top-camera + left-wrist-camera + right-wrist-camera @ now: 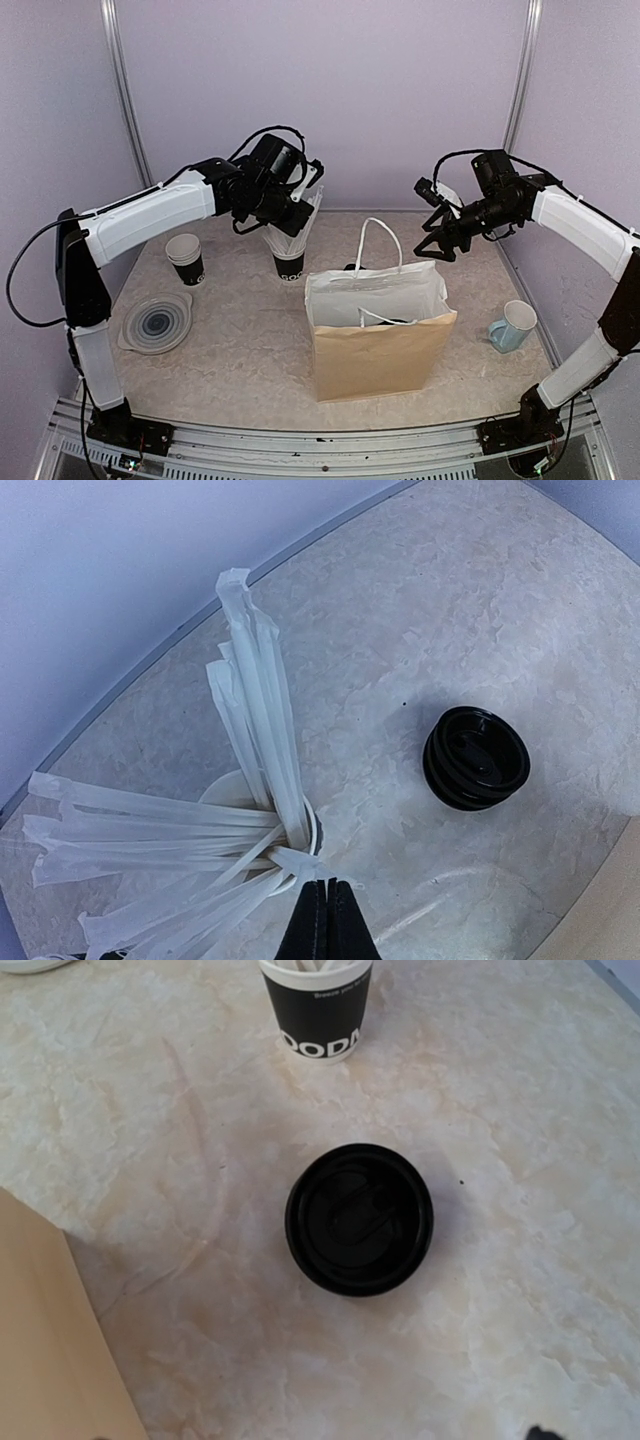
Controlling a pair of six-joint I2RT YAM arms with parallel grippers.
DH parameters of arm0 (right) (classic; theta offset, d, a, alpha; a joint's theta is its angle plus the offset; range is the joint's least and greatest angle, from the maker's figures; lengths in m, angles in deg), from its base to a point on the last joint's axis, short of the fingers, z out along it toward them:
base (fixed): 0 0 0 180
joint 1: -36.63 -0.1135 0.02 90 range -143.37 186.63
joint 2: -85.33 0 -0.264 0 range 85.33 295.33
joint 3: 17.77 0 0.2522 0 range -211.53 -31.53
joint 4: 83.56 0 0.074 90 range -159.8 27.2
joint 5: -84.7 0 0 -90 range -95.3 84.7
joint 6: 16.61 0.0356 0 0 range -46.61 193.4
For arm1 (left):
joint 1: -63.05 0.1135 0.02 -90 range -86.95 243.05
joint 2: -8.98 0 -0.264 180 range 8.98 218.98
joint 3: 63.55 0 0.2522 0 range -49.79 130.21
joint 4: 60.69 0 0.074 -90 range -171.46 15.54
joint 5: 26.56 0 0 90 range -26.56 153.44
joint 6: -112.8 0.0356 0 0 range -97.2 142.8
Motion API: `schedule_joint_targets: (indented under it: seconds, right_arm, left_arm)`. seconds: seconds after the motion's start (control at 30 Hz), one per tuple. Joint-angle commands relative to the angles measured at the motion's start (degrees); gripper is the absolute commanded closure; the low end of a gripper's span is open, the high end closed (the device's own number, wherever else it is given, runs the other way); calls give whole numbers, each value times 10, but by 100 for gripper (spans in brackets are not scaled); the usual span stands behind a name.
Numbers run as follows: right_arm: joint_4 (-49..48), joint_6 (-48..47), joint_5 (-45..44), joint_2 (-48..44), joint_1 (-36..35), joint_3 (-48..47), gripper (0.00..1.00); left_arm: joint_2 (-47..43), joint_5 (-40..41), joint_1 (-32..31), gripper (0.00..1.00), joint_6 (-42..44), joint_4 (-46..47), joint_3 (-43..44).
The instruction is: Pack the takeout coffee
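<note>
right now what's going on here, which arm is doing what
The left gripper is shut right at a bundle of wrapped straws standing in a black cup. Its fingertips are against one wrapper, but I cannot tell if it is pinched. The right gripper hangs open over a stack of black lids, which lies on the table behind the paper bag. The coffee is already in the bag.

Stack of black lids behind bag (380, 350), beside straw cup (289, 264)
</note>
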Motion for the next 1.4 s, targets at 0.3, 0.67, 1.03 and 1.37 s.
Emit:
schedule_joint_targets:
  seconds: [0.3, 0.67, 1.03, 1.37]
  right_arm:
    - [0, 3, 5, -15, 4, 10, 12]
    - [-3, 1, 1, -15, 4, 15, 12]
    - [-2, 1, 6, -10, 4, 13, 12]
    - [-2, 1, 3, -15, 4, 16, 12]
  left_arm:
    - [7, -18, 11, 67, -1, 3, 24]
    - [50, -26, 15, 69, 8, -19, 64]
    - [55, -37, 14, 83, 8, -29, 64]
    - [50, -47, 15, 100, 4, -36, 70]
